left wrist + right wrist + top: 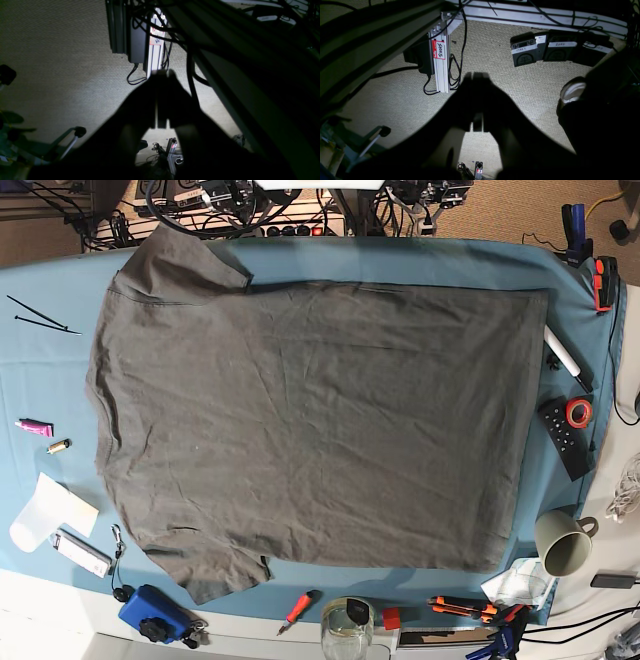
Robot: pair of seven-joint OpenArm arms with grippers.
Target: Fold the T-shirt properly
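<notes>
Grey mug [564, 543] sits beside the flat T-shirt [310, 420]; left hand [162, 75] and right hand [477, 75] closed together

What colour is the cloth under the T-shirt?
Teal-blue. The cloth shows best in the base view, bordering the dark grey T-shirt.

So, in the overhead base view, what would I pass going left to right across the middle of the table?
Pink tube → T-shirt spread flat on the teal cloth → black remote with a red tape roll at its top end.
</notes>
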